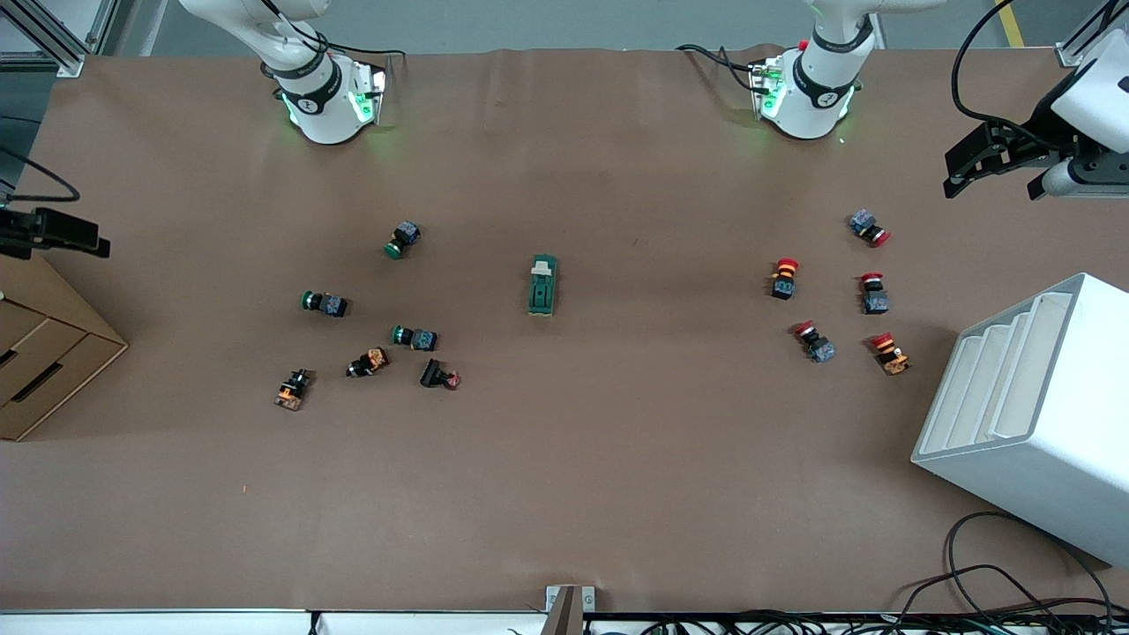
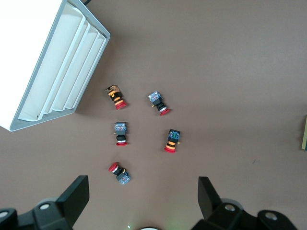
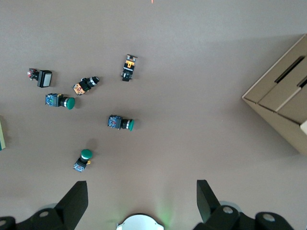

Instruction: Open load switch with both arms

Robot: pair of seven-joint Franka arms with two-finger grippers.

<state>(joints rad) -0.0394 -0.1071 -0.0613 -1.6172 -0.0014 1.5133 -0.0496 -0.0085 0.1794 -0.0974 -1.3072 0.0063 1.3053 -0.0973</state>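
The left pincer (image 2: 143,201) is up in the air at the left arm's end of the desk (image 1: 564,494). Its two black fingers (image 2: 76,194) stand wide apart and hold nothing. Right under it lies a bunch of five red-capped push-buttons (image 2: 121,133), all on their sides and a little apart from each other. Near them, at the same end of the desk, stands a white rack (image 2: 53,72) with slots in it.

The right pincer (image 3: 142,201) is up in the air at the right arm's end of the desk. Its fingers (image 3: 76,196) are wide apart too, and it holds nothing. Under it lie three green-capped push-buttons (image 3: 120,123). Just past them lie three more small dark switch parts (image 3: 85,85), two with orange on them. A brown cardboard box (image 3: 283,103) sits at the edge of the desk at that end.

The load switch (image 1: 542,284) lies alone in the middle of the desk, between the two bunches of buttons and well apart from both pincers. It is a long dark-green block with a small white piece on top. Nothing touches it. Only its edge shows in each wrist view.

The white bases of the two arms (image 1: 331,97) glow green at the top of the front view.
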